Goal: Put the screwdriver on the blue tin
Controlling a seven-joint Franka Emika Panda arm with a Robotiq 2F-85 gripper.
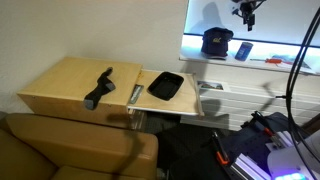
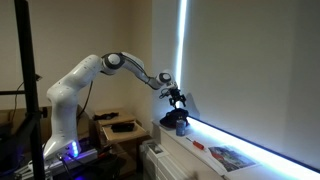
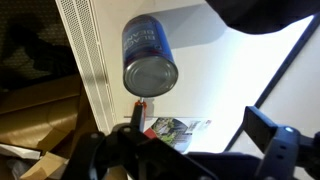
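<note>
Gripper (image 3: 190, 132), nearest my wrist camera, fingers spread with nothing between them, over white ledge (image 3: 240, 70); screwdriver (image 3: 140, 106) just beside blue tin (image 3: 150, 55), contact unclear.

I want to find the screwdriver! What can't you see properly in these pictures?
The gripper: cut off by the top edge in an exterior view; too small and dark to tell whether it is open or shut.
The screwdriver: maybe the orange speck in the wrist view, blurred and partly behind the gripper; visible but small in both exterior views.
The tin: too small in an exterior view to see its top.
</note>
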